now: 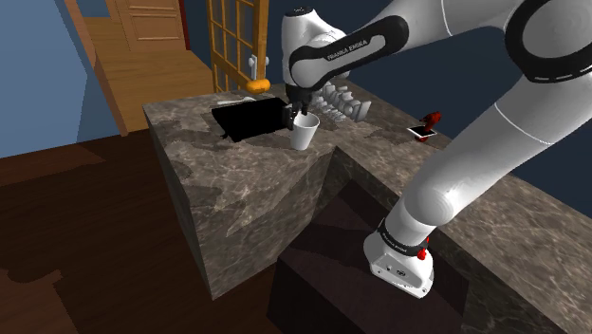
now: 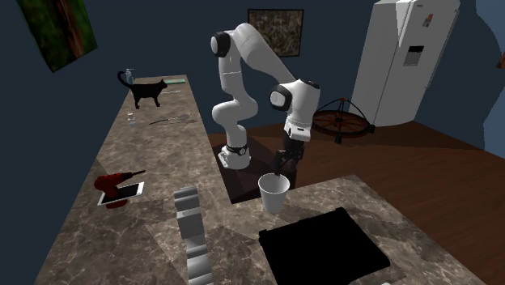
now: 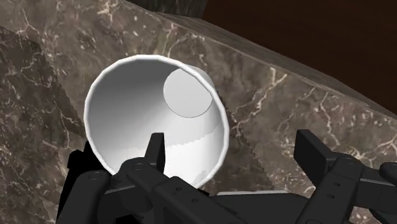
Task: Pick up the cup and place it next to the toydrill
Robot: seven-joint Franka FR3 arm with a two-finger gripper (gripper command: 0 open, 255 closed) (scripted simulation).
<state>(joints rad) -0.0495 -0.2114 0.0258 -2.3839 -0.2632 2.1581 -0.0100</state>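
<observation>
While claw (image 3: pixel 232 141) is held wide above surface (image 3: pixel 286 95), one finger is seen inside white cup (image 3: pixel 143 111), other apart outside rim.

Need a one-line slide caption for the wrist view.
Open gripper straddles the rim of the white cup on the veined stone counter: one finger inside, one outside.

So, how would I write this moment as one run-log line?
gripper: open, one finger inside cup | cup: upright on counter, not clasped | toy drill: lying on counter, away from cup
</observation>
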